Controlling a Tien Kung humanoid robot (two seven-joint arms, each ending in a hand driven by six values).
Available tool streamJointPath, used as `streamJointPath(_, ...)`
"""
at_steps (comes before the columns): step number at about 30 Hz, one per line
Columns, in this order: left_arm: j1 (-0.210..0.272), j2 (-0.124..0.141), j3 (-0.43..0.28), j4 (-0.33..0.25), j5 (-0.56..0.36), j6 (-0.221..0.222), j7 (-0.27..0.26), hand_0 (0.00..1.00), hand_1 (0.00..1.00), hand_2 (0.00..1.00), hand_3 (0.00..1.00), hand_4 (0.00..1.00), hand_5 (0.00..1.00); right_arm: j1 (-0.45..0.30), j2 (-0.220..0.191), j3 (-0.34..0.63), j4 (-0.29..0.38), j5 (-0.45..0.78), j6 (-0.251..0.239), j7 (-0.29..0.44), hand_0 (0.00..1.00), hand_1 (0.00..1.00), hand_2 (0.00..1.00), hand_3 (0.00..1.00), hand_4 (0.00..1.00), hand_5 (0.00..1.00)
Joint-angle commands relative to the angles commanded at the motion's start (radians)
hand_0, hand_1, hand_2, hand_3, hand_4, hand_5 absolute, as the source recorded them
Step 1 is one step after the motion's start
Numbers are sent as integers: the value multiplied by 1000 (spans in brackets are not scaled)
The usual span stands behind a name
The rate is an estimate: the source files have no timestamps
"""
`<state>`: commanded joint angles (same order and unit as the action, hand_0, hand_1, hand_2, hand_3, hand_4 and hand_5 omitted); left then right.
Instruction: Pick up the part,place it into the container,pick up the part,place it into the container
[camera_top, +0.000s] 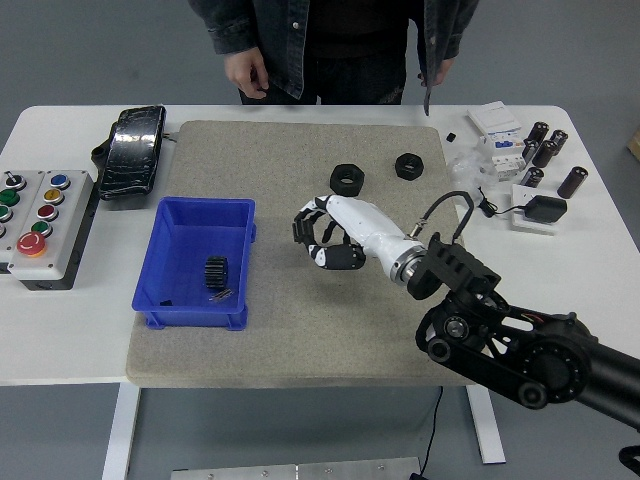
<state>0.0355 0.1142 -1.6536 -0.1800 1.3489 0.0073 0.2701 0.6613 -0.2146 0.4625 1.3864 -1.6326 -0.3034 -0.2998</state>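
Note:
Two black hex nuts lie on the grey mat (300, 330): a larger nut (347, 179) and a smaller nut (408, 165) to its right. The blue bin (160, 262) at the mat's left holds a black gear (217, 272) and a small metal piece. My right hand (318, 238), white with black fingers, hovers mid-mat just below and left of the larger nut, between it and the bin. Its fingers are loosely curved and spread, and I see nothing in them. No left arm shows.
A person stands at the far side, hands (245, 72) hanging off the table. A button box (35, 225) and a black case (130, 150) sit at the left. Capacitors (545, 150), white parts and a black adapter (545, 210) crowd the right.

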Motion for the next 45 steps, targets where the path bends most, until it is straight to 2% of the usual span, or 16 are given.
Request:
streamJointPath(3, 0, -2, 5, 0, -7, 1, 2, 616, 514, 543, 643, 622, 420, 39, 72, -48, -29, -22, -54, -12, 281, 490, 481, 396, 505, 2)
streamJointPath(4, 0, -2, 5, 0, -8, 1, 2, 616, 514, 544, 642, 624, 422, 51, 92, -61, -36, -35, -64, -19, 344, 553, 622, 622, 526, 2)
streamJointPath(9, -1, -1, 7, 0, -13, 3, 5, 616, 514, 544, 642, 624, 422, 103, 181, -109, -66, -117, -65, -77, 344, 553, 622, 622, 526, 2)
streamJointPath(10, 0, -1, 9, 0, -15, 3, 6, 616, 514, 544, 643, 624, 421, 111, 194, -116, -66, -142, -56, -97, 405, 618, 698, 722, 558, 54)
streamJointPath(15, -1, 2, 12, 0, -20, 4, 7, 616, 514, 544, 643, 624, 421, 137, 215, -156, -59, -208, -3, -152, 405, 618, 698, 722, 558, 54)
streamJointPath(16, -1, 2, 13, 0, -22, 4, 6, 616, 514, 543, 642, 625, 423, 142, 215, -165, -59, -212, 5, -158, 507, 710, 840, 863, 613, 65)
streamJointPath(21, -4, 4, 11, 0, -19, 4, 6, 616, 514, 543, 642, 625, 423, 149, 215, -186, -66, -219, 39, -176, 507, 710, 840, 863, 613, 65)
streamJointPath(22, -4, 4, 11, 0, -18, 4, 6, 616, 514, 543, 642, 623, 424, 148, 215, -186, -68, -217, 42, -177, 569, 774, 929, 935, 658, 81)
streamJointPath(25, -4, 4, 7, 0, -13, 3, 6, 616, 514, 543, 642, 623, 424, 138, 215, -173, -71, -209, 32, -174, 569, 774, 929, 935, 658, 81)
streamJointPath(27, -4, 3, 7, 0, -11, 3, 5, 616, 514, 543, 642, 623, 424, 117, 207, -146, -69, -196, 9, -162, 569, 774, 929, 935, 658, 81)
streamJointPath(28, -4, 3, 6, 0, -9, 2, 4, 616, 514, 543, 642, 624, 424, 101, 198, -126, -66, -182, -6, -150, 534, 751, 859, 893, 671, 94)
streamJointPath(30, -5, 2, 5, 0, -6, 1, 2, 616, 514, 543, 642, 624, 424, 65, 176, -85, -62, -146, -37, -118, 534, 751, 859, 893, 671, 94)
streamJointPath(33, -3, -1, 4, 0, -3, 0, 1, 616, 514, 543, 642, 624, 424, 3, 134, -16, -51, -78, -86, -53, 534, 751, 859, 893, 671, 94)
streamJointPath(34, -2, -3, 2, 0, 0, 0, 1, 616, 514, 543, 641, 623, 428, -19, 121, 11, -46, -52, -99, -28, 534, 721, 800, 818, 693, 126)
streamJointPath(39, 4, -8, 3, 0, 1, -2, -10, 616, 514, 543, 641, 623, 428, -123, 61, 140, -23, 71, -143, 99, 534, 721, 800, 818, 693, 126)
streamJointPath(45, 9, -1, 111, 0, -88, -18, -72, 616, 514, 542, 641, 621, 425, -210, -2, 275, -26, 210, -164, 241, 551, 714, 781, 795, 704, 141)
